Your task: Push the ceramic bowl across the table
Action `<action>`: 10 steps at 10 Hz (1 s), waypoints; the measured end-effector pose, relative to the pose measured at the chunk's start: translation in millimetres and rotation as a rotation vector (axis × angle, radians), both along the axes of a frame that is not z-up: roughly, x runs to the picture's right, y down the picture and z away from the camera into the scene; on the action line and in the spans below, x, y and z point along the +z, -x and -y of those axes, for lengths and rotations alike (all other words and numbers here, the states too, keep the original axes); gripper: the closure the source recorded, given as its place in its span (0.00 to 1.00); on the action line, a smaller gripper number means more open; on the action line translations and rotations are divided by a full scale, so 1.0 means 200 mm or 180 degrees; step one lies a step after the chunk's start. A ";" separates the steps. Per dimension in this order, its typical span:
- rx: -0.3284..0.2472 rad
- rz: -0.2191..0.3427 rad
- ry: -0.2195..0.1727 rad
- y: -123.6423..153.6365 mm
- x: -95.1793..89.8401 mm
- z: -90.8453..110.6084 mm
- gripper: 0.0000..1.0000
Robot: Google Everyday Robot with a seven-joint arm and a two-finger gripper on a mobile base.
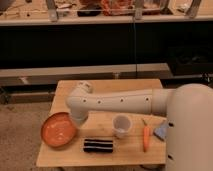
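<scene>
The orange ceramic bowl (59,130) sits at the front left of the light wooden table (112,90), its left rim at the table's left edge. My white arm reaches from the right across the table. The gripper (78,119) hangs below the arm's wrist, right at the bowl's right rim. The arm's wrist hides most of the gripper.
A small white cup (121,125) stands near the table's middle front. A dark striped flat object (98,145) lies at the front edge. An orange carrot (145,138) and a blue item (162,131) lie at the right, beside my white body. Dark shelving stands behind.
</scene>
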State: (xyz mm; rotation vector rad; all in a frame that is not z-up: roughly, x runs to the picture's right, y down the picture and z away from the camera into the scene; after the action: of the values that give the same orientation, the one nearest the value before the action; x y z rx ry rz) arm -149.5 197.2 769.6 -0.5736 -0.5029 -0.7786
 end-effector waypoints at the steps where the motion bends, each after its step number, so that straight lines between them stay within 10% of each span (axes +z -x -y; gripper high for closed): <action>1: -0.0029 0.0038 0.0013 0.00 0.01 0.00 0.99; 10: -0.0175 0.0199 0.0105 0.08 0.09 0.04 0.99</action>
State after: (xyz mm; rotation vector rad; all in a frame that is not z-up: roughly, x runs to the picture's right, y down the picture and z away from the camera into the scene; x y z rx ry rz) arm -165.1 189.3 787.4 -0.5970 -0.5602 -0.8439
